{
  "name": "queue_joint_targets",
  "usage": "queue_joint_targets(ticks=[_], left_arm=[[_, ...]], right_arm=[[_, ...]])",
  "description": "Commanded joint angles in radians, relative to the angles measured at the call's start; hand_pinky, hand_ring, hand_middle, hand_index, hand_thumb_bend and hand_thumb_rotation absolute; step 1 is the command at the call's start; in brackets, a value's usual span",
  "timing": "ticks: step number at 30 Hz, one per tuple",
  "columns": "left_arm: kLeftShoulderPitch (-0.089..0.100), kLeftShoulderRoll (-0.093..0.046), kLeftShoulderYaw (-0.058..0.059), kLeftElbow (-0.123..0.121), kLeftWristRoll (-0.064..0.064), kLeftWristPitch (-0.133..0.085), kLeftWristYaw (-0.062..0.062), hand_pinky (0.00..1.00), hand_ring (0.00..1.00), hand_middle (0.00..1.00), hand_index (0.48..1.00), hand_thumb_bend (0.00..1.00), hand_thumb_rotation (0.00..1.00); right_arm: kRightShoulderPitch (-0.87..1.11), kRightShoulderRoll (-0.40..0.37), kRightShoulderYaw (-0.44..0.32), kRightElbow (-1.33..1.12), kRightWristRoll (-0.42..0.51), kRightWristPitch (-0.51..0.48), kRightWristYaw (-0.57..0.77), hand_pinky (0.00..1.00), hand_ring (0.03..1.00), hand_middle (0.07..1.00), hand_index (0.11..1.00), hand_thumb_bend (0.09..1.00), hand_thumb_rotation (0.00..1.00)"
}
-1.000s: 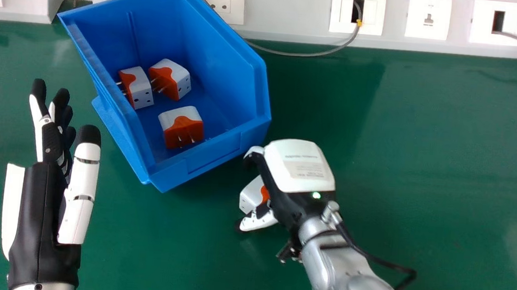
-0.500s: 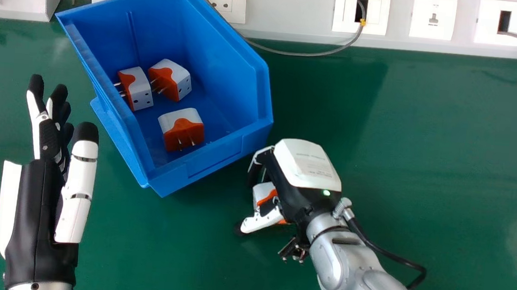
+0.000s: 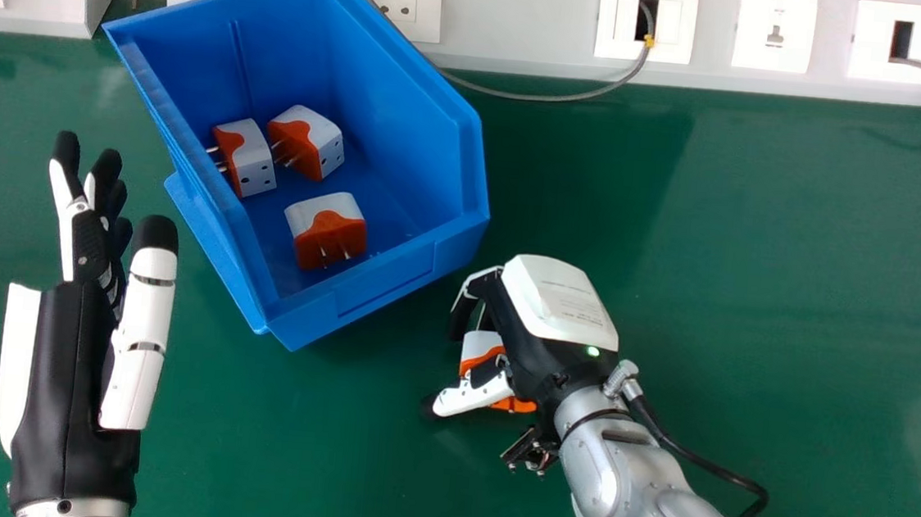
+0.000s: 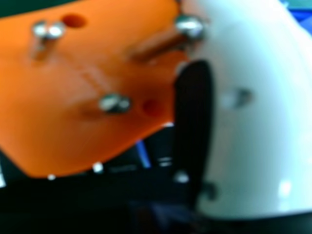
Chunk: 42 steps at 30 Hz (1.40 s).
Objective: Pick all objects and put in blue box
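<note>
The right hand (image 3: 562, 303) curled round a plug (image 3: 482, 345); good handling called for firming that pinch before lifting it over the blue box's (image 3: 384, 284) near wall.

four adapters (image 3: 325, 240), one box (image 3: 390, 105)

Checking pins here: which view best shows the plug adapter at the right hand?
The right hand view: it shows the plug adapter close up, metal pins included. In the head view, the right hand partly covers it.
</note>
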Motion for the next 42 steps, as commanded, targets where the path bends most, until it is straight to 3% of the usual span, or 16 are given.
queue_joint_targets(ticks=[1,4,9,14,18,25,28,32,37,40,42], left_arm=[[-0.011,0.002,-0.002,-0.022,0.008,-0.004,0.010,1.00,1.00,1.00,1.000,0.34,0.92],[-0.020,0.004,-0.003,-0.011,0.003,-0.008,0.005,1.00,1.00,1.00,1.000,0.35,0.92],[-0.030,0.003,-0.005,-0.003,0.009,-0.014,0.008,1.00,1.00,1.00,1.000,0.35,0.93],[-0.030,0.000,-0.011,-0.011,0.004,-0.010,0.010,1.00,1.00,1.00,1.000,0.35,0.93],[-0.028,-0.001,-0.016,-0.020,0.015,0.000,0.017,1.00,1.00,1.00,1.000,0.33,0.94],[-0.028,-0.003,-0.021,-0.019,0.009,-0.001,0.023,1.00,1.00,1.00,1.000,0.33,0.93],[-0.028,-0.003,-0.021,-0.025,0.017,0.010,0.026,1.00,1.00,1.00,1.000,0.33,0.93],[-0.031,0.004,-0.019,-0.012,0.014,-0.008,0.021,1.00,1.00,1.00,1.000,0.32,0.92],[-0.029,0.004,-0.019,-0.010,0.011,-0.009,0.020,1.00,1.00,1.00,1.000,0.32,0.91],[-0.028,0.007,-0.019,-0.010,0.019,-0.013,0.021,1.00,1.00,1.00,1.000,0.30,0.91],[-0.026,0.007,-0.019,-0.013,0.015,-0.011,0.019,1.00,1.00,1.00,1.000,0.30,0.92]], right_arm=[[0.048,-0.014,-0.001,-0.046,0.005,0.010,0.028,0.17,0.252,0.341,0.474,0.484,0.14],[0.079,-0.029,-0.003,-0.120,-0.002,0.014,0.033,0.17,0.244,0.331,0.473,0.484,0.14],[0.131,-0.052,-0.008,-0.249,-0.022,0.050,0.047,0.09,0.142,0.219,0.471,0.488,0.13],[0.195,-0.082,-0.032,-0.396,-0.004,0.050,0.087,0.09,0.145,0.226,0.471,0.484,0.13],[0.258,-0.111,-0.051,-0.542,-0.001,0.048,0.126,0.11,0.168,0.258,0.472,0.482,0.14],[0.350,-0.138,-0.082,-0.752,0.006,0.041,0.187,0.10,0.153,0.234,0.471,0.479,0.14],[0.354,-0.132,-0.088,-0.815,0.004,0.051,0.217,0.10,0.156,0.241,0.472,0.480,0.14],[0.313,-0.110,-0.085,-0.843,-0.020,0.056,0.235,0.09,0.143,0.228,0.471,0.483,0.14],[0.229,-0.067,-0.076,-0.805,-0.043,0.051,0.233,0.09,0.140,0.219,0.471,0.483,0.14],[0.169,-0.043,-0.069,-0.759,-0.044,0.041,0.228,0.12,0.181,0.272,0.477,0.483,0.14],[0.117,-0.022,-0.062,-0.705,-0.055,0.027,0.194,0.14,0.202,0.297,0.478,0.484,0.13]])
